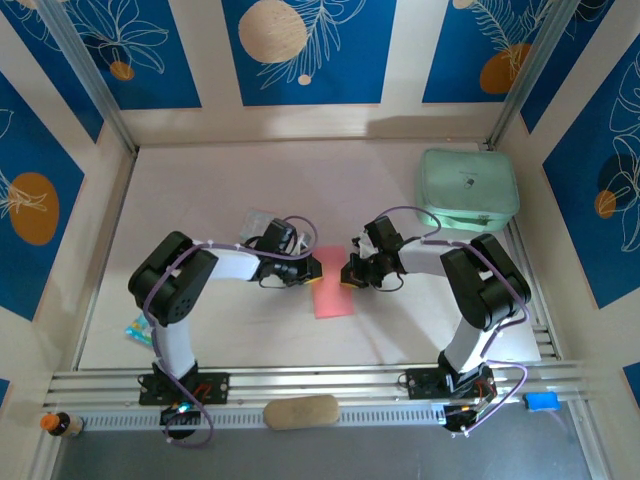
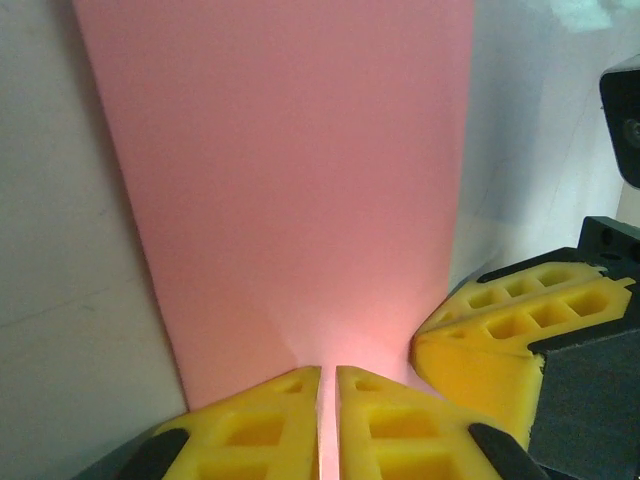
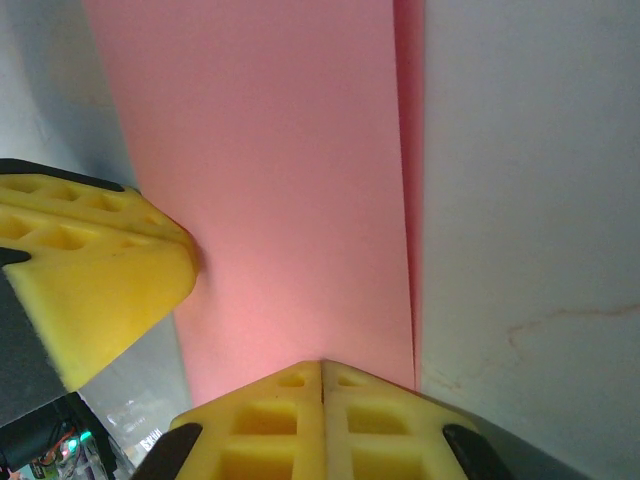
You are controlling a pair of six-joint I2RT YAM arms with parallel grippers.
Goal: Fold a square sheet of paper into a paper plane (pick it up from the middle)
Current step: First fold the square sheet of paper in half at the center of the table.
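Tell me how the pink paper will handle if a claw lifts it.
Probably floppy: the pink paper lies thin and flat on the table, so it would likely sag when lifted by one edge. Likely very light, apt to slide if pushed. The second layer showing along its edge may stiffen it slightly.

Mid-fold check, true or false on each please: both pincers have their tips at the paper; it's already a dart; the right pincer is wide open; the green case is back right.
1. The left pincer and the right pincer both have their tips at the paper: true.
2. The paper is already a pointed dart: false, it is a flat rectangle.
3. The right pincer stands wide open: false, its fingers are together.
4. The green case sits at the table's far right: true.
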